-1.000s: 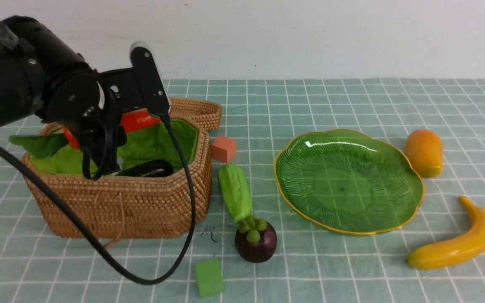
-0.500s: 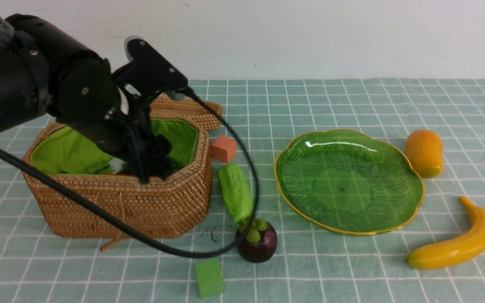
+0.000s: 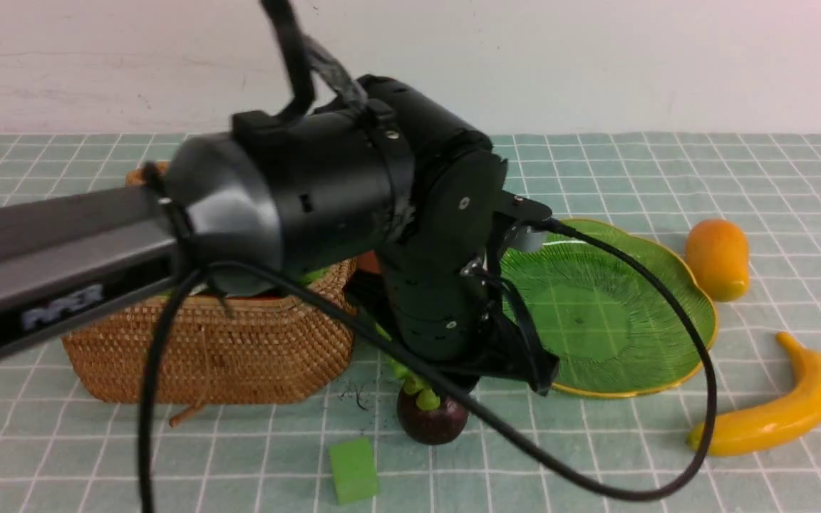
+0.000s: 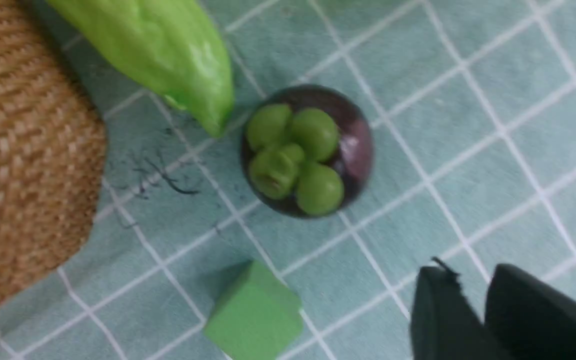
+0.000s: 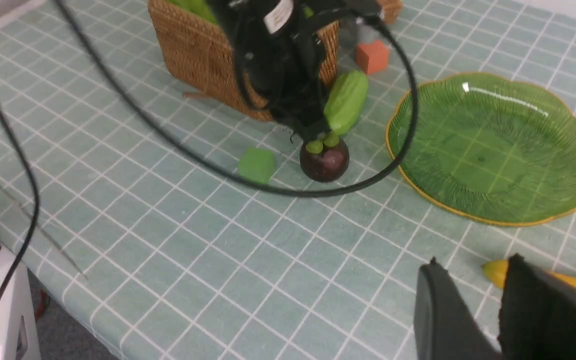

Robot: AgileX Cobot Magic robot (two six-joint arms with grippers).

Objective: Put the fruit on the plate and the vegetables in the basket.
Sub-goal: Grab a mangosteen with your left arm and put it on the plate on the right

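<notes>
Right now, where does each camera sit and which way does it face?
Front: between the arms, facing forward over the table; left arm blocks much of the basket.
Left wrist: on the left arm, looking straight down on the mangosteen; left tool tips show.
Right wrist: raised on the right, looking down across the plate toward the left arm; right tool tips show.
All three share the mangosteen.

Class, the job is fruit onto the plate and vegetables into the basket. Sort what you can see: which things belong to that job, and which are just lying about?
Belongs to the job: banana, mango, mangosteen, green gourd, plate, basket.
Just lying about: green cube, orange cube.
</notes>
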